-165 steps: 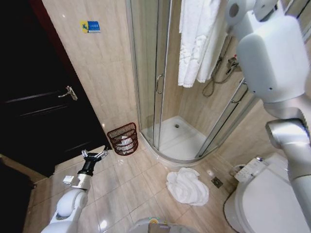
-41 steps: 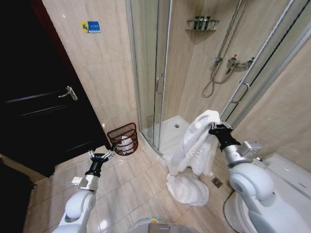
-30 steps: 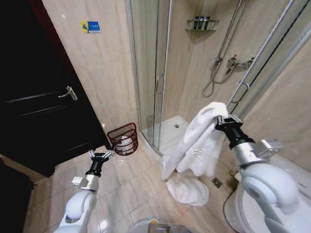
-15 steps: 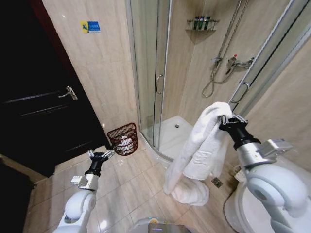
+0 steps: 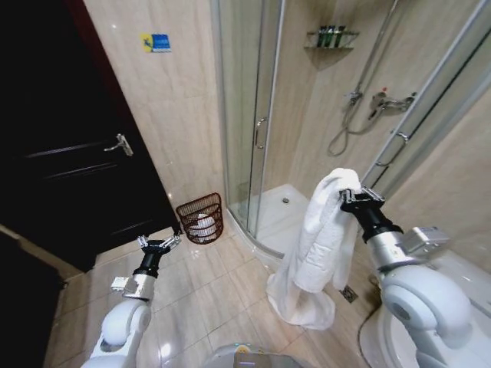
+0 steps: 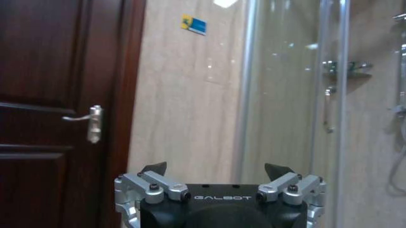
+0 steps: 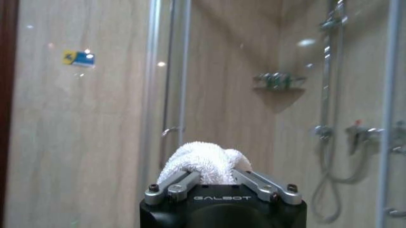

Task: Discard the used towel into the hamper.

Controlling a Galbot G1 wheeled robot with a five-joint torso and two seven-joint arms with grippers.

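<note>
A white towel (image 5: 318,245) hangs from my right gripper (image 5: 357,196), which is shut on its top fold at about waist height on the right; the towel's lower end still trails on the floor tiles. In the right wrist view the towel (image 7: 204,162) bulges between the closed fingers. The reddish-brown wicker hamper (image 5: 200,218) stands on the floor by the wall, left of the shower door, with something white inside it. My left gripper (image 5: 156,244) is held low on the left, open and holding nothing, a short way in front of the hamper. In the left wrist view the left gripper (image 6: 216,169) points at the wall.
A dark wooden door (image 5: 69,153) with a lever handle is at the left. The glass shower enclosure (image 5: 261,123) rises to the right of the hamper, its raised tray curving out over the floor. A white toilet (image 5: 460,284) is at the lower right. Open tiled floor lies between towel and hamper.
The whole head view has shifted, so the camera moved. My right gripper has lifted the towel from a heap on the floor until it hangs; the left arm stayed put.
</note>
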